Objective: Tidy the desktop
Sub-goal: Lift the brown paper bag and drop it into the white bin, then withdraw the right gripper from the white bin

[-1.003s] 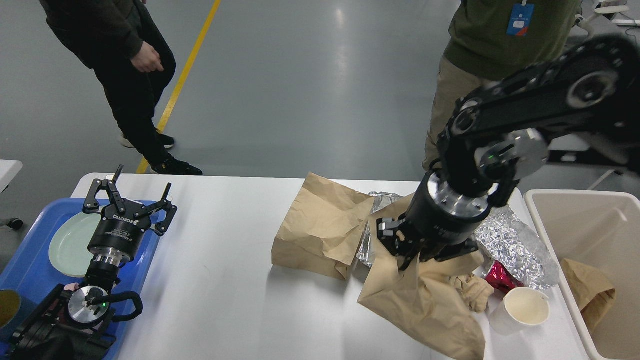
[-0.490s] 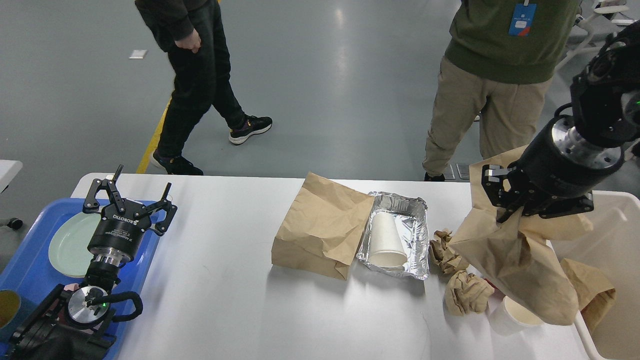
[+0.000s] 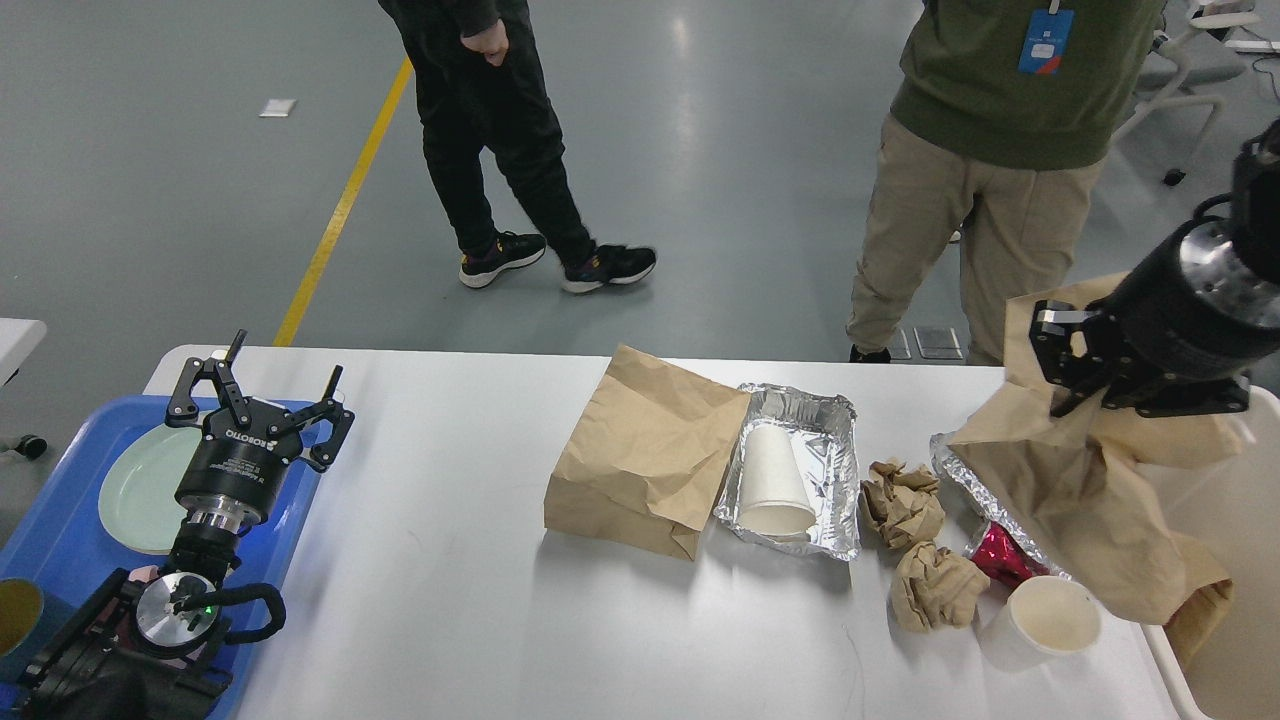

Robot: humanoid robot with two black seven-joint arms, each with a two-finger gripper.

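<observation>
Fingers of the right gripper [image 3: 1075, 385] pinch the top of a crumpled brown paper bag [image 3: 1085, 500], which hangs from them over the table's right end, its lower part just over the rim of the beige bin [image 3: 1215, 500]. Fingers of the left gripper [image 3: 262, 400] are spread wide and empty above the blue tray [image 3: 50, 540], over a pale green plate [image 3: 135, 490].

Risks, as I judge them: the bag droops low, so its hanging end could drag across the paper cup [image 3: 1045, 620] or the foil sheet [image 3: 975, 495] below it and sweep them off the edge. The hold on thin paper could tear or slip, dropping the bag short of the bin.

The desktop [image 3: 450, 560] fills the lower half of the view, its long axis running left to right, the far edge toward the two people standing. A second brown bag [image 3: 640, 460], a foil container [image 3: 800, 470] with a cup lying in it, and two paper wads [image 3: 915, 540] remain on it
</observation>
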